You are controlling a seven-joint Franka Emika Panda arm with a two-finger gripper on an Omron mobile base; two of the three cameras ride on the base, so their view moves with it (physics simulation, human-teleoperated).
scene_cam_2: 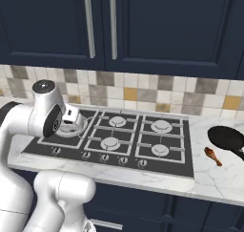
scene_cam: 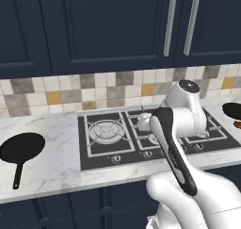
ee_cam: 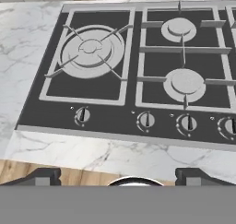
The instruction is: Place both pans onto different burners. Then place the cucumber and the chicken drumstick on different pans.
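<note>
While the end effector gapes empty, marble counter flanks the black cooktop.

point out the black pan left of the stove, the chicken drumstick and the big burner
round matte-black frying pan (scene_cam: 22,147): left base view, middle of its bowl.
small orange-brown chicken drumstick (scene_cam_2: 212,155): right base view, its middle.
large round silver-grey burner ring (ee_cam: 91,48): hand view, its centre cap.
</note>
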